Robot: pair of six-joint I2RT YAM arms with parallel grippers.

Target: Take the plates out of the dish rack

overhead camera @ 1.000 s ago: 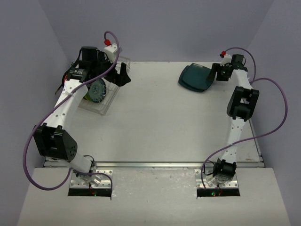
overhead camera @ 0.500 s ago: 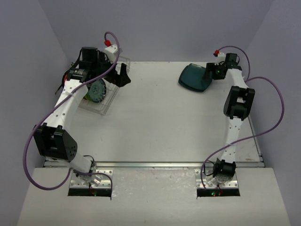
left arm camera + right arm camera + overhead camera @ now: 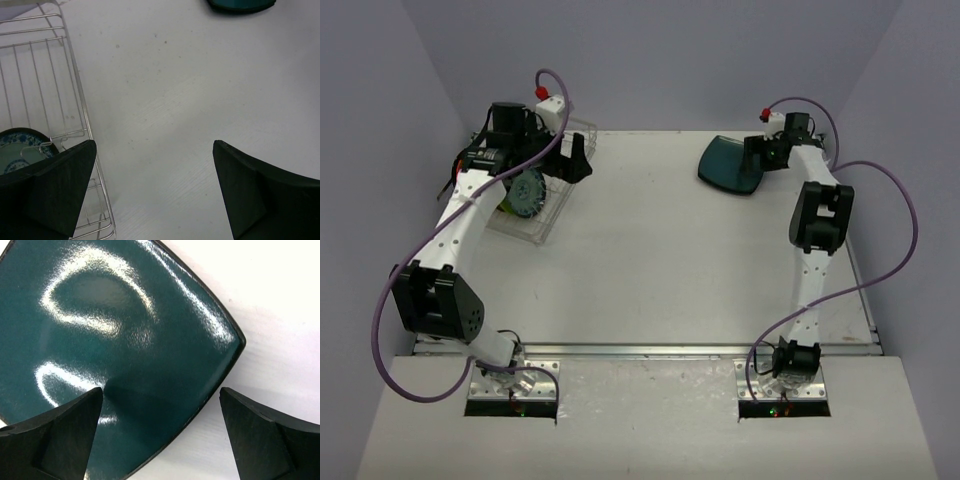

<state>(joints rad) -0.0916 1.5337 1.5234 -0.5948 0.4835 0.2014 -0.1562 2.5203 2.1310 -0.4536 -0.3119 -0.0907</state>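
Observation:
The dish rack (image 3: 546, 224) stands at the far left, a wire basket. In it stand a patterned teal round plate (image 3: 527, 192) and a lime green plate (image 3: 504, 203). My left gripper (image 3: 577, 158) hangs open at the rack's right side, nothing between its fingers. The left wrist view shows the rack's wires (image 3: 50, 85), the patterned plate (image 3: 19, 154) and the open left gripper (image 3: 154, 145) over bare table. A dark teal rounded-square plate (image 3: 728, 163) lies flat on the table at the far right. My right gripper (image 3: 161, 390) stands open over that plate's (image 3: 125, 335) right corner, not holding it.
Purple cables loop off both arms. The dark teal plate's edge (image 3: 241, 5) shows at the top of the left wrist view. Grey walls close in the table on three sides. A metal strip runs along the near edge by the arm bases.
My right gripper has opened wide and its wrist has swung left toward the dark teal plate, which lies free on the table. The left arm has hardly moved.

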